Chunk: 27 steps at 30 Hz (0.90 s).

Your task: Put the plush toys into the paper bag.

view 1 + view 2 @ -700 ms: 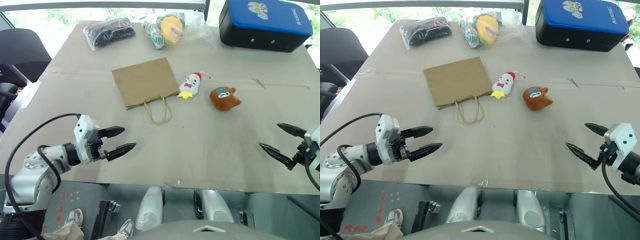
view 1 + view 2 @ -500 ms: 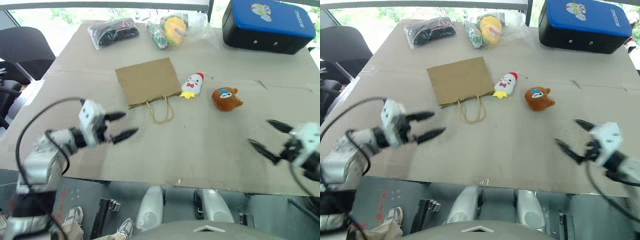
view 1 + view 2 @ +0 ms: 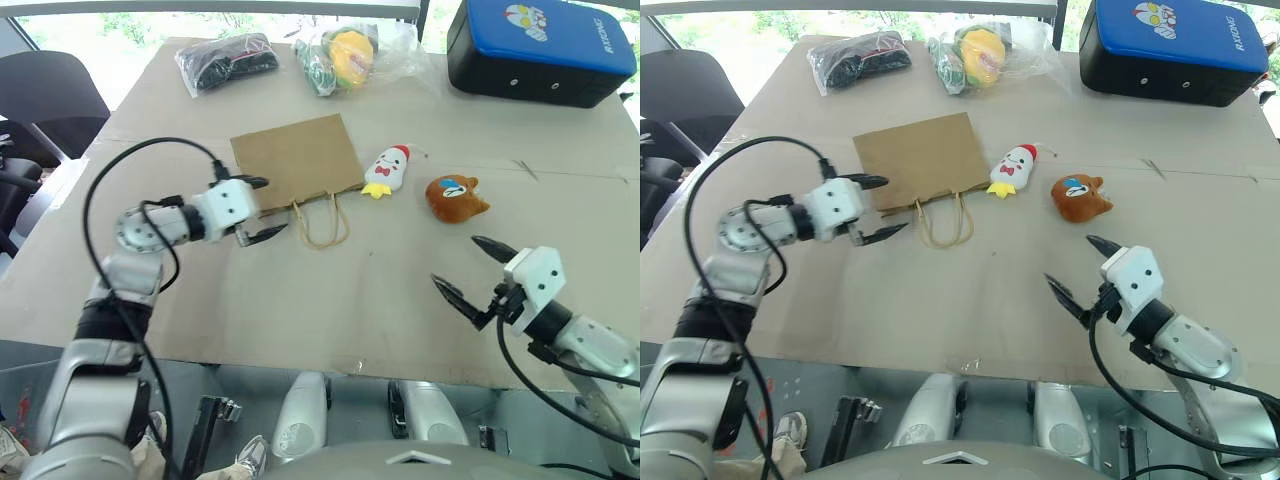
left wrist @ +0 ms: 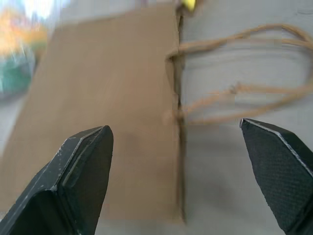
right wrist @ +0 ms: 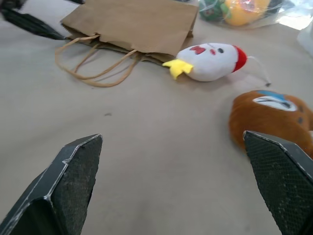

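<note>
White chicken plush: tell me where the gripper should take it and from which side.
Grip the white chicken plush across its rounded middle, coming from above. It lies flat on its back on the table, long axis slanted, comb away from the robot, so its two soft flanks are free. The paper bag lies close beside it on the robot's left, so the open right gripper probably has the freer approach.

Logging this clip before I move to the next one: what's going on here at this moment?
The robot is just starting to pack two plush toys. The paper bag lies flat on the table, handles toward the robot. The left gripper is open at the bag's near-left corner. The right gripper is open over bare table, short of the brown plush. The white chicken plush lies beside the bag. Neither toy is held or bagged.
</note>
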Each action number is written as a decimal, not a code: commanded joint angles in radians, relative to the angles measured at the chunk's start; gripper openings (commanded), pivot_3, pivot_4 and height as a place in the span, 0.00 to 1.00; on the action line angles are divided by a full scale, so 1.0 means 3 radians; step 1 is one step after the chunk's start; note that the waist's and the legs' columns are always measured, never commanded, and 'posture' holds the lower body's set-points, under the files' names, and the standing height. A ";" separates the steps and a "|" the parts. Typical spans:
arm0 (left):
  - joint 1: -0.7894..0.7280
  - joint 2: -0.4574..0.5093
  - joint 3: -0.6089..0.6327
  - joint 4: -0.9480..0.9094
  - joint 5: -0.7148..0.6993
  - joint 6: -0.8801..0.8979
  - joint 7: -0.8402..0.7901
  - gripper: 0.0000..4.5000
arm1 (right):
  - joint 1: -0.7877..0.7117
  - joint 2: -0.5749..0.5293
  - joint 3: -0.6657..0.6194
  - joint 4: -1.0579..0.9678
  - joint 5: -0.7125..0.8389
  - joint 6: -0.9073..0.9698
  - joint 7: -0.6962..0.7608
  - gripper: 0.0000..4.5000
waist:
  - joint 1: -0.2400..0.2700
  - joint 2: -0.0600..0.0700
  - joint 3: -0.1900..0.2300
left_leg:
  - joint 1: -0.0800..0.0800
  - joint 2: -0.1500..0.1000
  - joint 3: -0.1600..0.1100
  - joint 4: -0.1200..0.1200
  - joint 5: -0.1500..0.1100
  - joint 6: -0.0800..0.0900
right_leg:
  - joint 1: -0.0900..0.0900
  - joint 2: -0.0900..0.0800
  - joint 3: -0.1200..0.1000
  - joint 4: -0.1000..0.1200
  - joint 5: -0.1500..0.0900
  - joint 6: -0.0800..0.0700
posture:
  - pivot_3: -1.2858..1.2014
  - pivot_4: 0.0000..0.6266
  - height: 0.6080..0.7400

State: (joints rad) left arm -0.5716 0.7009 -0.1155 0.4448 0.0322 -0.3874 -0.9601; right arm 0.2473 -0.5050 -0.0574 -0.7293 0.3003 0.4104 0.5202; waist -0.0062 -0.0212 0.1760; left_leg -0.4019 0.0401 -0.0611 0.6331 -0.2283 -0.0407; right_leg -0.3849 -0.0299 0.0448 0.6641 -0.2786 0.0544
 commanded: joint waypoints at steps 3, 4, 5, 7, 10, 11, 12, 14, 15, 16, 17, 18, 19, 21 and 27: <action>-0.0049 -0.0277 0.0037 0.0271 -0.0397 0.0023 -0.0329 0.71 | -0.0031 0.0140 -0.0011 -0.0033 -0.0025 -0.0056 -0.0178 0.86 | -0.0071 -0.0001 0.0000 | 0.0004 0.0004 -0.0005 0.0000 0.0000 0.0000 | -0.0001 0.0006 -0.0002 0.0009 0.0000 0.0000 | 0.52 0.24 1.00; -0.0043 -0.0320 0.0086 0.0242 -0.0520 0.0160 -0.0382 0.60 | -0.0050 0.0162 0.0022 -0.0023 -0.0027 -0.0060 -0.0184 0.75 | -0.0077 -0.0001 0.0000 | 0.0006 0.0004 -0.0005 -0.0001 0.0000 0.0000 | -0.0001 0.0006 -0.0002 0.0013 0.0000 0.0000 | 0.52 0.24 1.00; -0.0025 -0.0371 0.0154 0.0146 -0.0716 0.0401 -0.0451 0.52 | -0.0084 0.0187 0.0065 -0.0013 -0.0040 -0.0062 -0.0190 0.66 | -0.0079 0.0000 0.0000 | 0.0008 0.0004 -0.0005 -0.0001 0.0000 0.0000 | -0.0002 0.0006 -0.0002 0.0019 -0.0001 -0.0001 | 0.52 0.24 1.00; 0.0032 -0.0428 0.0286 -0.0132 -0.1151 0.1009 -0.0575 0.28 | -0.0177 0.0260 0.0155 0.0023 -0.0028 -0.0025 -0.0218 0.42 | -0.0090 -0.0001 0.0000 | 0.0008 0.0004 -0.0005 0.0002 0.0000 0.0000 | -0.0002 0.0005 -0.0002 0.0025 -0.0001 0.0000 | 0.52 0.24 1.00; 0.0190 -0.0400 0.0468 -0.0800 -0.1919 0.2105 -0.0670 0.01 | -0.0392 0.0322 0.0346 0.0143 -0.0031 0.0002 -0.0172 0.12 | -0.0109 -0.0001 0.0000 | 0.0008 0.0004 -0.0005 0.0004 0.0000 0.0000 | -0.0002 0.0004 -0.0002 0.0027 -0.0001 0.0000 | 0.52 0.24 1.00; 0.0245 -0.0375 0.0537 -0.1045 -0.2181 0.2444 -0.0643 0.00 | -0.0519 0.0360 0.0429 0.0226 -0.0024 0.0019 -0.0153 0.03 | -0.0125 -0.0002 0.0001 | 0.0008 0.0004 -0.0007 0.0004 0.0000 0.0000 | -0.0002 0.0004 -0.0002 0.0028 -0.0001 0.0000 | 0.52 0.24 1.00; 0.0292 -0.0350 0.0603 -0.1258 -0.2397 0.2737 -0.0589 0.00 | -0.0662 0.0395 0.0523 0.0323 -0.0029 0.0034 -0.0127 0.01 | -0.0137 -0.0004 0.0002 | 0.0009 0.0004 -0.0007 0.0004 0.0000 0.0000 | -0.0003 0.0004 -0.0001 0.0030 -0.0001 0.0000 | 0.52 0.24 1.00; 0.0381 -0.0318 0.0735 -0.1648 -0.2781 0.3217 -0.0411 0.00 | -0.1005 0.0506 0.0743 0.0596 -0.0072 0.0092 -0.0079 0.01 | -0.0125 -0.0002 0.0001 | 0.0013 0.0005 -0.0008 0.0006 0.0000 0.0000 | -0.0003 0.0004 -0.0001 0.0038 -0.0001 -0.0001 | 0.52 0.24 1.00; 0.0417 -0.0310 0.0797 -0.1821 -0.2950 0.3417 -0.0299 0.00 | -0.1193 0.0574 0.0866 0.0761 -0.0096 0.0122 -0.0044 0.01 | -0.0118 -0.0001 0.0001 | 0.0013 0.0005 -0.0009 0.0006 0.0000 0.0000 | -0.0003 0.0004 -0.0002 0.0041 -0.0001 -0.0001 | 0.52 0.24 1.00; 0.0450 -0.0301 0.0843 -0.1970 -0.3081 0.3563 -0.0216 0.00 | -0.1364 0.0641 0.0976 0.0925 -0.0116 0.0131 0.0000 0.01 | -0.0138 -0.0006 0.0003 | 0.0016 0.0004 -0.0009 0.0006 0.0000 0.0000 | -0.0003 0.0004 -0.0002 0.0042 -0.0002 -0.0002 | 0.52 0.24 1.00; 0.0488 -0.0294 0.0875 -0.2117 -0.3166 0.3655 -0.0142 0.00 | -0.1547 0.0730 0.1078 0.1126 -0.0140 0.0112 0.0045 0.01 | -0.0135 -0.0005 0.0004 | 0.0016 0.0006 -0.0009 0.0006 0.0000 0.0000 | -0.0003 0.0006 0.0000 0.0043 -0.0001 -0.0002 | 0.52 0.24 1.00; 0.0515 -0.0297 0.0909 -0.2234 -0.3246 0.3735 -0.0069 0.00 | -0.1719 0.0830 0.1153 0.1335 -0.0143 0.0120 0.0079 0.01 | -0.0129 -0.0005 0.0004 | 0.0016 0.0005 -0.0010 0.0006 0.0000 0.0000 | -0.0003 0.0006 -0.0001 0.0046 -0.0001 -0.0002 | 0.52 0.24 1.00; 0.0539 -0.0317 0.0949 -0.2351 -0.3338 0.3808 0.0036 0.00 | -0.1914 0.0941 0.1255 0.1617 -0.0181 0.0071 0.0153 0.01 | -0.0127 -0.0005 0.0004 | 0.0017 0.0005 -0.0010 0.0007 0.0000 0.0000 | -0.0003 0.0006 -0.0001 0.0046 -0.0002 -0.0002 | 0.52 0.24 1.00; 0.0560 -0.0346 0.1001 -0.2484 -0.3450 0.3907 0.0187 0.00 | -0.2141 0.1070 0.1362 0.1986 -0.0245 -0.0028 0.0248 0.01 | -0.0121 -0.0005 0.0004 | 0.0017 0.0005 -0.0011 0.0007 0.0000 0.0000 | -0.0004 0.0006 -0.0002 0.0046 -0.0001 -0.0002 | 0.52 0.24 1.00; 0.0553 -0.0515 0.1156 -0.2795 -0.3576 0.3876 0.0706 0.00 | -0.2785 0.1591 0.1661 0.3508 -0.0545 -0.0452 0.0455 0.01 | -0.0117 -0.0008 0.0003 | 0.0013 0.0000 -0.0008 0.0008 0.0000 0.0000 | -0.0004 -0.0001 -0.0002 0.0043 0.0000 -0.0002 | 0.52 0.24 1.00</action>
State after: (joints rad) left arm -0.3904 0.5527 0.1928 -0.3308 -1.0064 0.7917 -0.7982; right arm -0.5543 -0.0645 0.4085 0.2307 0.1668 0.3437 0.6366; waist -0.0413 -0.0236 0.1768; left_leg -0.3979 0.0401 -0.0636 0.6356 -0.2282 -0.0409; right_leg -0.3863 -0.0300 0.0442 0.6773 -0.2786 0.0537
